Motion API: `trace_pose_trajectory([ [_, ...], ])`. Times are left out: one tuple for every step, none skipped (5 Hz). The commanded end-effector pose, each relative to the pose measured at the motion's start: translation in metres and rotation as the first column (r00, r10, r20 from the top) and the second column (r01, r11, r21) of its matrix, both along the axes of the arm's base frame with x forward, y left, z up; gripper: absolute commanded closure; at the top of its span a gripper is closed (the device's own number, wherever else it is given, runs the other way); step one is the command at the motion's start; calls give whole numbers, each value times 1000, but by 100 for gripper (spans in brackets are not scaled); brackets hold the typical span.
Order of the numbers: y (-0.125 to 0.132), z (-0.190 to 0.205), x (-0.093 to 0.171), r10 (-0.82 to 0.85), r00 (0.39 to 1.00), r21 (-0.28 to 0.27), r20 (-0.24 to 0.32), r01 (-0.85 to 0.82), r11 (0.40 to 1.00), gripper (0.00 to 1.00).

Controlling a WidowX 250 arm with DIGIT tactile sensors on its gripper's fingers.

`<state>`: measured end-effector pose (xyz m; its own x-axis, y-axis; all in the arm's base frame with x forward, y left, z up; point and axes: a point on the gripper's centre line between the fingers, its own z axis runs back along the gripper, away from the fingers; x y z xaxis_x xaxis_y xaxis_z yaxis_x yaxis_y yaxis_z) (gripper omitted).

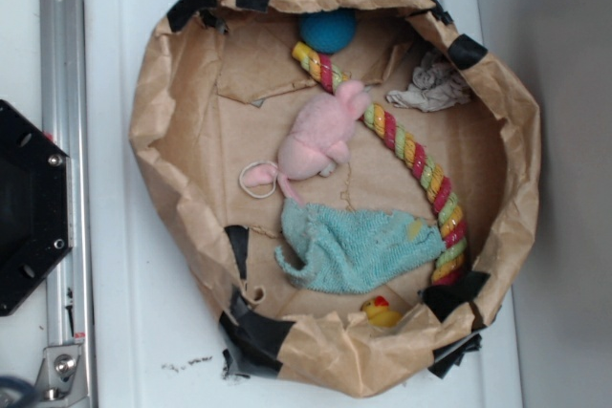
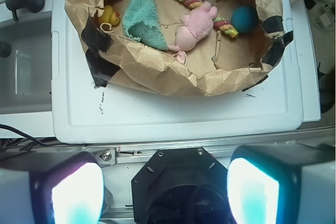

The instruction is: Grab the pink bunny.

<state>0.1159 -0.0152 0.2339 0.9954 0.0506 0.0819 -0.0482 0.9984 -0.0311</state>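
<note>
1. Pink bunny [image 1: 320, 139]: laid near the middle of the brown paper bin [image 1: 153, 121], its ears resting on the striped rope [image 1: 421, 164], its looped cord [image 1: 256, 180] beside it.
2. Teal cloth [image 1: 349, 247]: spread just beside the bunny; a blue ball [image 1: 327, 31] and grey rag [image 1: 432, 83] are set farther off.
3. Gripper [image 2: 165, 195]: held wide apart, empty, well clear of the bin, as seen from the wrist.
</note>
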Motion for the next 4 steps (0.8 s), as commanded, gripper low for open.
trace_pose_trajectory([
  [0,0,0,0,1000,0,0,0,1000,0],
  [35,-50,48,-21,987,27,-156,25,999,0],
  [40,-97,89,-107,983,19,-151,112,994,0],
  [45,-126,120,129,989,-58,-79,-133,989,0],
])
